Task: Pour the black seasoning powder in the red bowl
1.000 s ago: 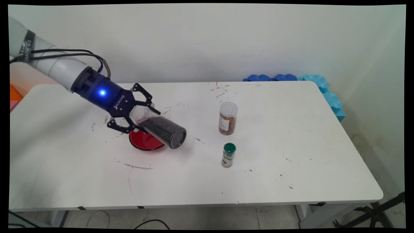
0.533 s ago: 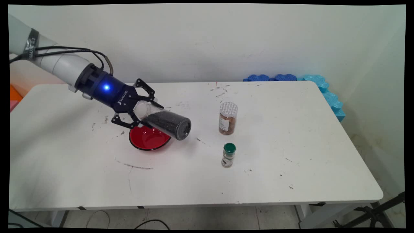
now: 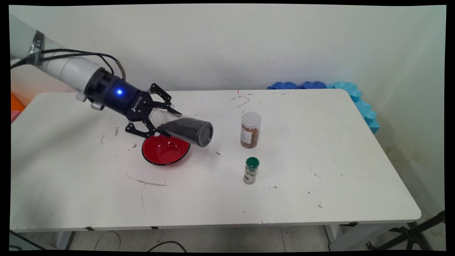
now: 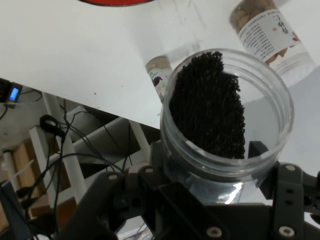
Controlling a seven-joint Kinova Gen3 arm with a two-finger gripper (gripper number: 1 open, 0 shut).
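The main view is looking down from above the near side of the white table (image 3: 320, 149), facing across it to the wall behind and taking in the whole tabletop from well back. The hand view is riding on the arm's hand, looking along the gripper (image 4: 210, 175) at very close range with the table tilted across its frame. Both views are sharing the clear jar of black grains (image 3: 186, 129) (image 4: 225, 115), the labelled brown jar (image 3: 250, 129) (image 4: 267, 30) and the red bowl (image 3: 165, 151) (image 4: 117, 2).
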